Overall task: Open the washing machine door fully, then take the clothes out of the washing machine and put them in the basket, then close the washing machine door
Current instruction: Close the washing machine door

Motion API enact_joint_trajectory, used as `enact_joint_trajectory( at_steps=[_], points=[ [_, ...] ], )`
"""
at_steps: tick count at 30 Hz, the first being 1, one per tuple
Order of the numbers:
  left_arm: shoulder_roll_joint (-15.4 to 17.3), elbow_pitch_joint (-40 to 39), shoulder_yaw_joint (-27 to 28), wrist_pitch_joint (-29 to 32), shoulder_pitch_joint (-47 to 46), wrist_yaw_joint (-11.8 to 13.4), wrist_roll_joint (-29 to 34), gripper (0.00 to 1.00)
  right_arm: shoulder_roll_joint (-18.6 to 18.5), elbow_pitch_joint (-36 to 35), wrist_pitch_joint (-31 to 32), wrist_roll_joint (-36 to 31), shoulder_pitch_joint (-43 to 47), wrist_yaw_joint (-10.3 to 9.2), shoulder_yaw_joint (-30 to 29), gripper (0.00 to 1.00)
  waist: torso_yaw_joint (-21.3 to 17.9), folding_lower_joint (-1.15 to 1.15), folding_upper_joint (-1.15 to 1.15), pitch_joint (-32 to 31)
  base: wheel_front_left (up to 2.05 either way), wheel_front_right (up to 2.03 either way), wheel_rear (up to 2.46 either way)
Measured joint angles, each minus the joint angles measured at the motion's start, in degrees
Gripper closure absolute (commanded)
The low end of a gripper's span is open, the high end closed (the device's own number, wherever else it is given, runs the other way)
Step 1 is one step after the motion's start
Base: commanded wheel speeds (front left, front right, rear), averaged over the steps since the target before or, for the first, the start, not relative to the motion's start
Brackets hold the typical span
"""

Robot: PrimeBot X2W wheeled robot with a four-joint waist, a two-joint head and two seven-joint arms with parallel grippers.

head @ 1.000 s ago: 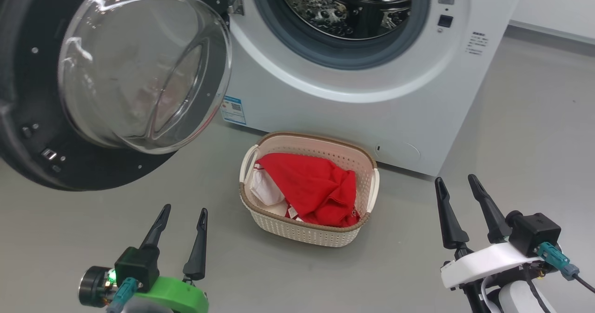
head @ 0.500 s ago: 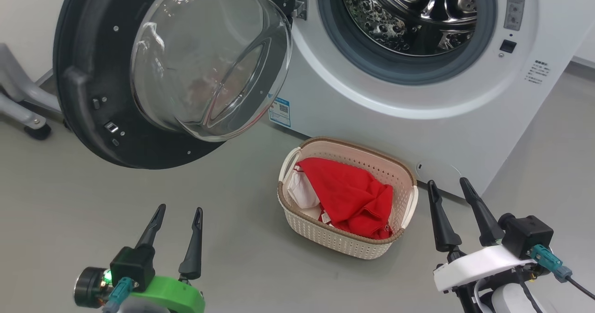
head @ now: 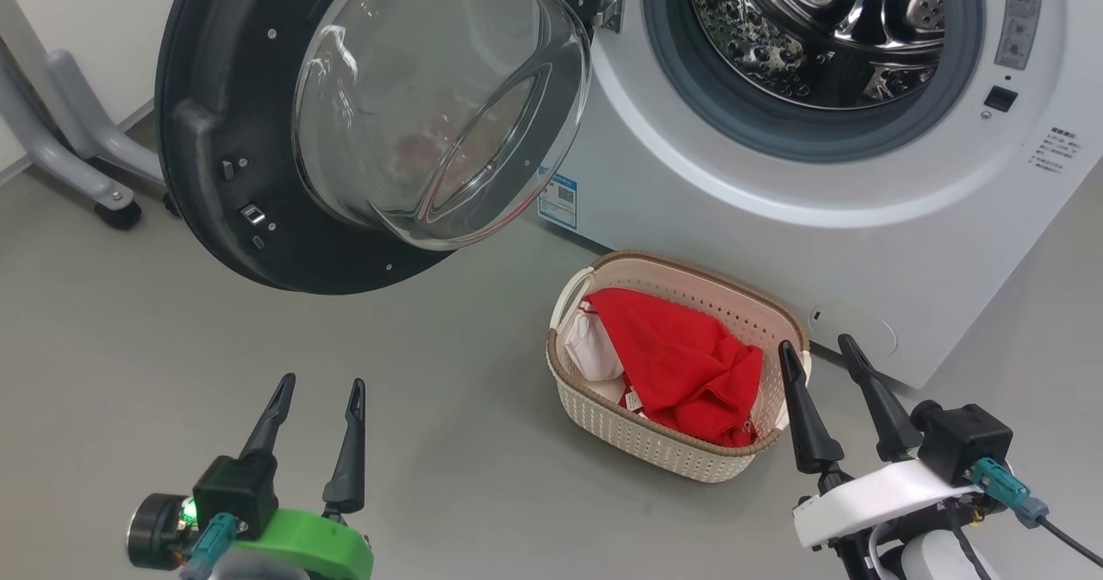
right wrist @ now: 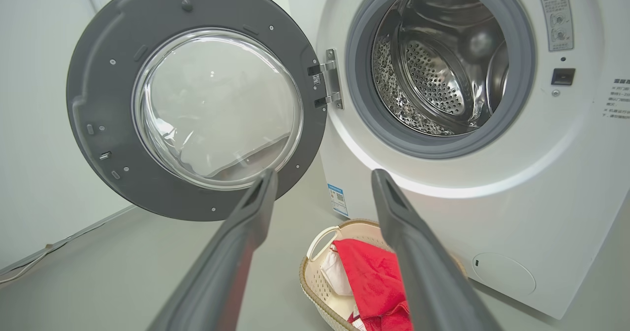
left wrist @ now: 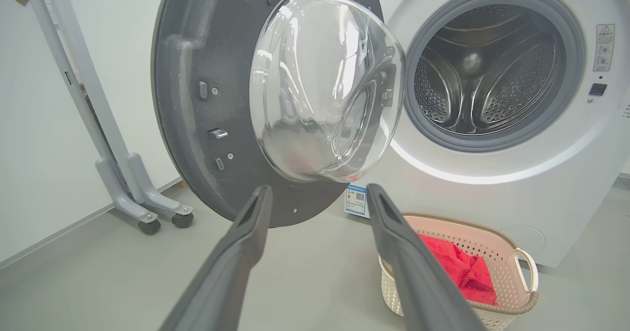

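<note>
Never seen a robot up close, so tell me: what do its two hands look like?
Each has two long, dark, tapering fingers and a teal plug. The left gripper has a green wrist shell with a small green light; the right gripper has a white shell, a black box and a black cable.

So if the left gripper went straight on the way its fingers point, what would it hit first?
Probably the washing machine door: the left gripper aims at its lower dark rim. The way between looks free, though depth is unclear.
</note>
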Motion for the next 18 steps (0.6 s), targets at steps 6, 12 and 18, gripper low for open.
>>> enact_joint_trajectory(
  at_steps=[6, 12, 18],
  points=[
    [-0.1, -0.9, 0.4, 0.0, 0.1, 0.5, -0.1, 0.00, -0.5, 0.2, 0.0, 0.0, -0.2, 0.00, 0.2, 0.00, 0.6, 0.00, 0.00, 1.3, 0.00, 0.00, 0.00],
    [-0.1, -1.4, 1.1, 0.0, 1.0, 0.6, -0.1, 0.00, -0.5, 0.5, 0.0, 0.0, -0.9, 0.00, 0.8, 0.00, 0.9, 0.00, 0.00, 1.7, 0.00, 0.00, 0.00],
    [-0.1, -1.9, 1.2, 0.0, 1.1, 1.0, -0.1, 0.00, -0.5, 0.7, 0.0, 0.0, -1.2, 0.00, 1.2, 0.00, 1.0, 0.00, 0.00, 2.0, 0.00, 0.00, 0.00]
  ],
)
